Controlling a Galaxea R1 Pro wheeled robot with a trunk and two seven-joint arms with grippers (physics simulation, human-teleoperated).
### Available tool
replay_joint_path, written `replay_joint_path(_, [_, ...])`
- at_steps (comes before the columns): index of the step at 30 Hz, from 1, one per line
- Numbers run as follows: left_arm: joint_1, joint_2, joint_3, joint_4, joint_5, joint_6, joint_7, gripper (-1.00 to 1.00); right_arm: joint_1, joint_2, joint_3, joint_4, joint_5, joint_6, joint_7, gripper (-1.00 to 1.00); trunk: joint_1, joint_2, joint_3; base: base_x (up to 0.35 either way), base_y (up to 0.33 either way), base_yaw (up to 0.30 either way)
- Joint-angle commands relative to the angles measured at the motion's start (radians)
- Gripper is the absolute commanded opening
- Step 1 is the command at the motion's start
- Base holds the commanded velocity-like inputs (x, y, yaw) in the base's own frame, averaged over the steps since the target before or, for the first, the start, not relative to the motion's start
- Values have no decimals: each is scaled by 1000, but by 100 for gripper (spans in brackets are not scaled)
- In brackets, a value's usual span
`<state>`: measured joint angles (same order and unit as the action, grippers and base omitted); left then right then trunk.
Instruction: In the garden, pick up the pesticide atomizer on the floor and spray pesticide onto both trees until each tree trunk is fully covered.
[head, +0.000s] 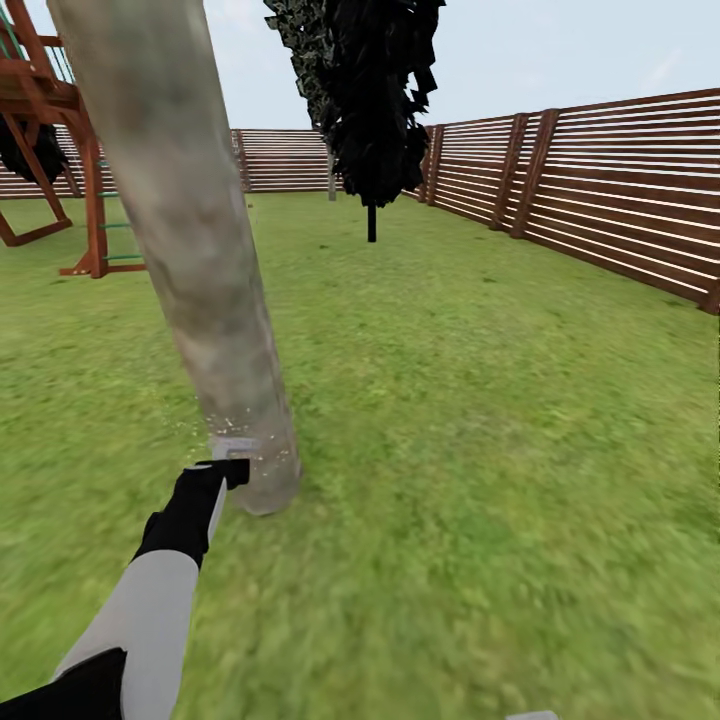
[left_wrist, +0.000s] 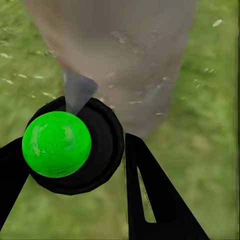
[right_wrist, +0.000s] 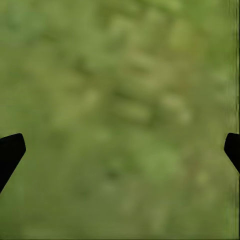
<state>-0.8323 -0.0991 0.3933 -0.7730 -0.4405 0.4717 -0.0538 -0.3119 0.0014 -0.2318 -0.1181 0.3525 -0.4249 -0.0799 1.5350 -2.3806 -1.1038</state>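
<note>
A thick pale grey-brown tree trunk (head: 200, 270) rises from the lawn just ahead, leaning a little. My left gripper (head: 225, 470) is at its base, shut on the pesticide atomizer (head: 232, 447). Small white spray specks hang around the lowest part of the trunk. In the left wrist view the atomizer (left_wrist: 57, 144) is a black round body with a bright green top and a grey nozzle aimed at the trunk (left_wrist: 130, 55), held between the black fingers (left_wrist: 150, 200). My right gripper (right_wrist: 120, 150) is open over bare grass, its fingertips wide apart.
A brown slatted fence (head: 600, 190) runs along the right and back. A dark bushy thin-stemmed tree (head: 370, 100) stands farther back. A wooden play structure (head: 60, 150) is at the left. The green lawn (head: 480, 420) stretches out to the right of the trunk.
</note>
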Motion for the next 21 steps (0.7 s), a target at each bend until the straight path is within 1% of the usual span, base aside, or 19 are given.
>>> replay_joint_path(1, [0,-1,6,-2,-7,4,-5,-100,-1,0,-4,2,10,-3,-4,100,0,0,-1,0,-264,0])
replay_joint_path(5, [0,1,7,-2,-7,3,-3,-100,-1,2,-3,-1,9,-5,-6,100,0,0,-1,0,-272,0])
replay_joint_path(8, [0,2,8,-2,-7,2,-1,-100,-1,-10,-6,-19,9,-9,-7,100,0,0,-1,62,-272,0])
replay_joint_path(10, [1,2,9,-2,-7,1,1,-100,-1,-8,-4,-87,8,-9,-3,100,0,0,-1,139,-267,0])
replay_joint_path(12, [2,5,10,-2,-8,1,3,-100,-1,0,-1,-122,10,-9,-1,100,0,0,-1,151,-266,0])
replay_joint_path(13, [2,9,27,-2,-9,1,3,-100,-1,1,1,-129,11,-9,0,100,0,0,-1,154,-265,0])
replay_joint_path(15, [2,10,44,-2,-9,0,3,-100,-1,1,2,-131,12,-9,0,100,0,0,-1,160,-261,0])
replay_joint_path(18, [2,11,53,-2,-10,-1,5,-100,-1,-6,3,-130,13,-9,0,100,0,0,-1,182,-241,0])
replay_joint_path(21, [2,12,62,-2,-11,-1,5,-100,-1,-7,2,-130,11,-10,-3,100,0,0,-1,141,-245,163])
